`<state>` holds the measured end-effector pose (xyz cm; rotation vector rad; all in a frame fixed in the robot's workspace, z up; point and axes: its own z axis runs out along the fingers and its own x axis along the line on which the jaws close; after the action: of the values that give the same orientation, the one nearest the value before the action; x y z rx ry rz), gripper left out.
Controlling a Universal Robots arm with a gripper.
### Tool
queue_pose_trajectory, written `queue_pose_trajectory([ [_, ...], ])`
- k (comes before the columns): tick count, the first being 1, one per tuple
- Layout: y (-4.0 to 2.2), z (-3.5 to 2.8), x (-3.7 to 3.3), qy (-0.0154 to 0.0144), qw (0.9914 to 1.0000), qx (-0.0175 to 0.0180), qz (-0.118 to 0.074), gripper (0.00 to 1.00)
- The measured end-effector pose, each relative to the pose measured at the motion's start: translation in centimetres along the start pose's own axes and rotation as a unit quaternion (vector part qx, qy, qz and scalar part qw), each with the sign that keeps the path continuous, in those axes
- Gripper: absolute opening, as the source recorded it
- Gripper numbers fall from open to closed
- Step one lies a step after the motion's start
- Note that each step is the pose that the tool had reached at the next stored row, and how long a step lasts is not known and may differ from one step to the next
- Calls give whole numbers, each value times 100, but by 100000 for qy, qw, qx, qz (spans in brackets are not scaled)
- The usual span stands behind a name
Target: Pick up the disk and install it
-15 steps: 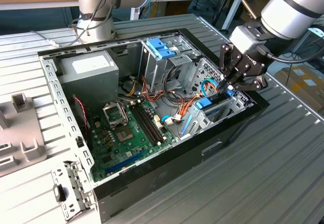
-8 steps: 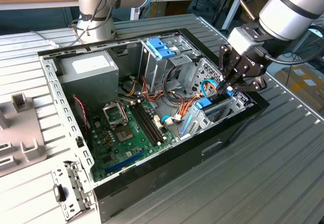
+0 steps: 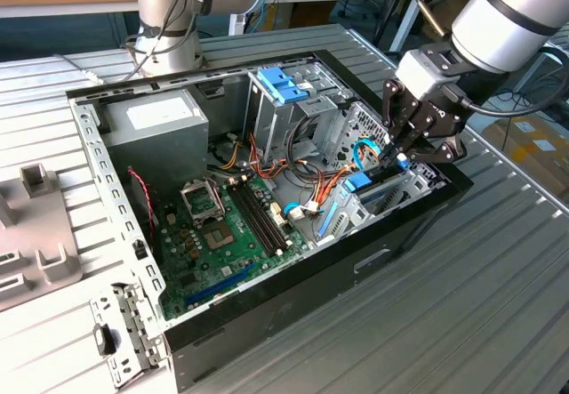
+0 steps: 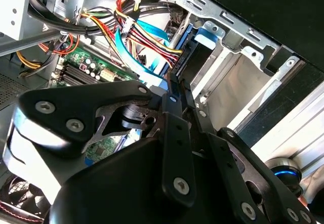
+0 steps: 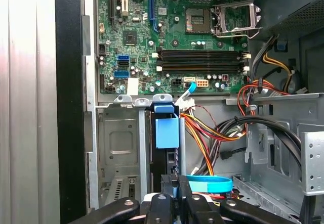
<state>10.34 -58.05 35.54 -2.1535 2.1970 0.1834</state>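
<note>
Open PC case (image 3: pixel 267 323) lies on its side on the ribbed metal table (image 3: pixel 498 305), w/ the green motherboard (image 3: pixel 213 234) facing up inside. The arm's end effector (image 3: pixel 402 156) reaches down into the case at the exterior view's right, over the drive cage (image 3: pixel 391 194) by the case's near-right wall. The disk (image 5: pixel 167 133) stands on edge in a slot of that cage: first wrist view shows its light-blue carrier and blue end tab sitting between the cage's metal walls, dark drive body running back toward the end effector (image 5: pixel 174 183). The fingers are drawn close together w/ the disk's rear edge between them, so they look clamped on it, though the exact contact is hard to see. In the second wrist view the end effector (image 4: pixel 177 85) points down beside a blue tab at the cage rim, w/ a bundle of red, yellow and orange wires (image 4: pixel 136 27) and flat blue cables (image 4: pixel 144 47) just beside it. A second blue-tabbed bay (image 3: pixel 280 83) sits higher up near the case's far wall, well apart. Grey power supply (image 3: pixel 156 123) is at the far-left corner in the exterior view.
</note>
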Motion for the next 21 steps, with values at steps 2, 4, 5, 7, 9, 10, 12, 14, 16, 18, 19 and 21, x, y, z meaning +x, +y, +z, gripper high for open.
queue_pose_trajectory([
  [2, 0, -9, -1, 3, 100000, 0, 5, 16],
  [4, -2, -27, -3, 5, 100000, 2, 8, 16],
  [5, -2, -29, -4, -4, 100000, 2, 5, 16],
  [7, -2, -35, -4, 4, 100000, 2, 4, 16],
  [9, -1, -37, -5, 6, 100000, 4, 4, 16],
  [10, 7, -37, -5, 9, 100000, 3, 3, 16],
  [12, 27, -35, -4, 5, 100000, 4, 3, 16],
  [14, 39, -30, -4, -20, 100000, 3, 2, 16],
  [16, 38, -24, -19, -29, 100000, 1, -3, 16],
  [18, 35, -17, -36, -32, 100000, -3, -19, 16],
  [19, 30, -14, -43, -31, 100000, -6, -33, 16],
  [21, 13, -2, -44, -8, 100000, -21, -57, 16],
])
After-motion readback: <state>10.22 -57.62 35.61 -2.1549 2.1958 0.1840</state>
